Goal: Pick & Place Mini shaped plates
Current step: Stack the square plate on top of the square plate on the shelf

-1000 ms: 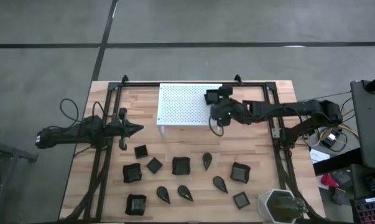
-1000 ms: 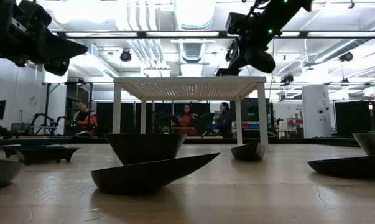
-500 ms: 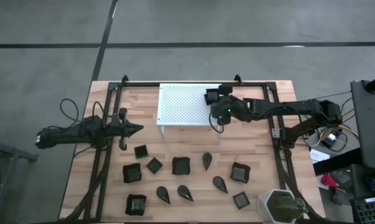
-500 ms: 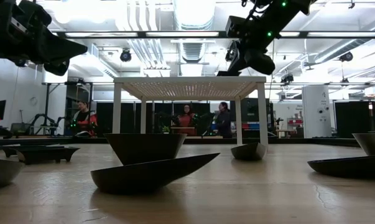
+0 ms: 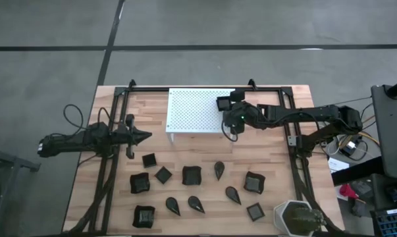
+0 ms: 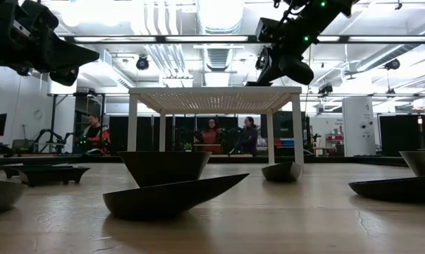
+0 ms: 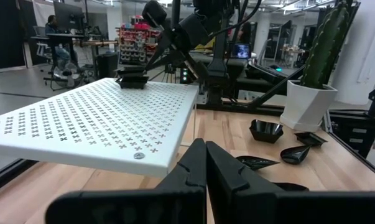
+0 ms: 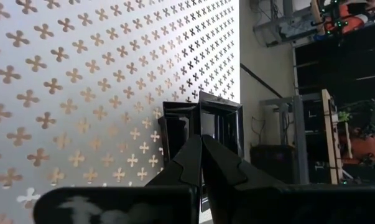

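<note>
Several mini shaped plates, glossy black squares (image 5: 191, 175) and teardrops (image 5: 219, 170), lie flat on the near half of the wooden table. One small square plate (image 5: 223, 103) rests by its base on the white perforated stand (image 5: 193, 110), near its far right corner, and my right gripper holds another over it. My right gripper (image 8: 201, 142) is shut and slants down over that corner, its tips right at the upper plate (image 8: 203, 123). My left gripper (image 5: 147, 137) is shut and level at the table's left, pointing toward the stand, with nothing in it. My right gripper's shut fingertips (image 8: 196, 147) hold the rim of the upper small square plate (image 8: 219, 109), coming from the table's right and slanting down. The lower plate sits flat on the stand's top.
A white hexagonal pot with a cactus (image 5: 295, 217) stands at the near right corner. Black frame rails (image 5: 109, 171) run along the table's left, far and right sides. People sit in the room beyond the table (image 6: 211, 135).
</note>
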